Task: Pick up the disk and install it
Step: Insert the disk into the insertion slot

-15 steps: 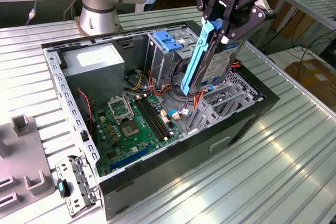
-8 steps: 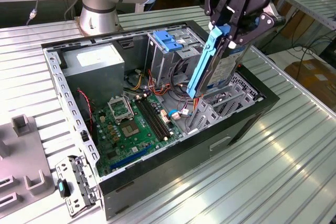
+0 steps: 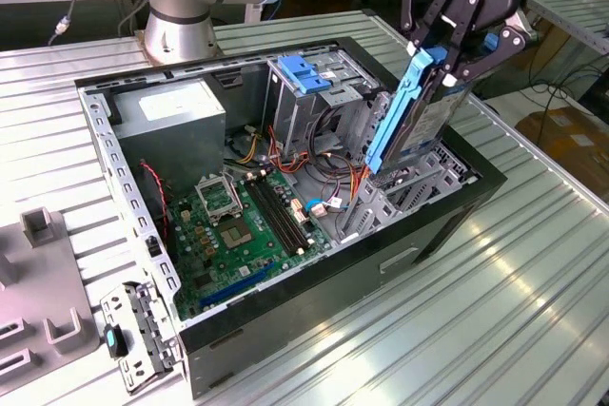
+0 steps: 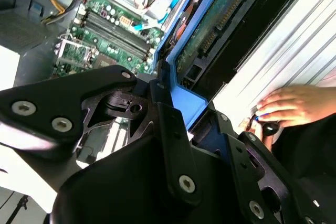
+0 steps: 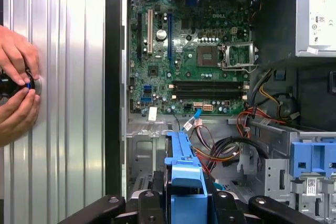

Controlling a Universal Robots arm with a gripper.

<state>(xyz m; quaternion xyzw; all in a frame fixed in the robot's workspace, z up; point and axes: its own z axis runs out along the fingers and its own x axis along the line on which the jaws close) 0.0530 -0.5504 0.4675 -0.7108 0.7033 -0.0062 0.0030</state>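
My gripper is shut on the disk, a grey drive with bright blue side rails. It hangs steeply tilted, almost on end, over the open computer case at the exterior view's right. Its lower end is down near the metal drive bay inside the case; I cannot tell whether they touch. The second wrist view shows the disk's green circuit side and a blue rail running into my black fingers. The first wrist view has the rail's blue end tab between the fingers.
Inside the case lie the motherboard, a power supply, loose cables and a drive cage with a blue latch. A person's hands hold a small black part on the ribbed table beside the case. A metal bracket lies at the front left.
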